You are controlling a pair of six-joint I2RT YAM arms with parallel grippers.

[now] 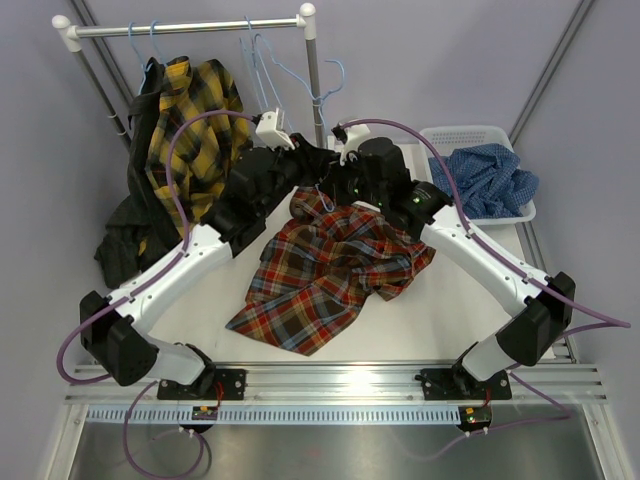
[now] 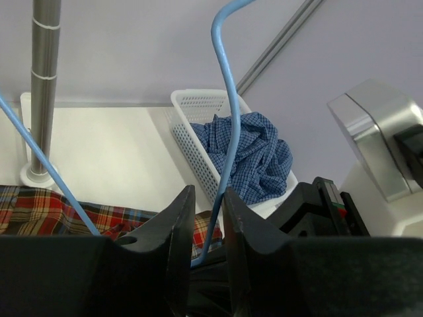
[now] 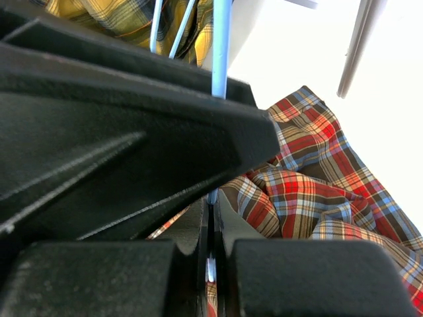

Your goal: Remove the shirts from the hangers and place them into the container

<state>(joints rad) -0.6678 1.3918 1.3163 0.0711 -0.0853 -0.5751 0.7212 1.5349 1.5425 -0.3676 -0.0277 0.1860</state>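
Red-orange-navy plaid shirt lies crumpled at the centre of the bench, and both claws meet over its 12 o'clock edge. Right claw: clenched on the light-blue wire of the hanger, which runs straight down into the shut jaws. Left claw: jaws stand narrowly apart astride a blue wire, apparently the same hanger; whether they pinch it cannot be told. Container sits at 2 o'clock and holds the blue check shirt. The yellow-black plaid shirt and the black shirt hang at 10 to 11 o'clock from the rail. Assessment: the step in hand appears to be passing the empty hanger from the right claw to the left, with one shirt of four delivered. Recommendation: confirm a firm hold on the wire with the left claw, then open the right and hang the hanger on the rail. The cloth should stay on the bench, clear of the arm cables.
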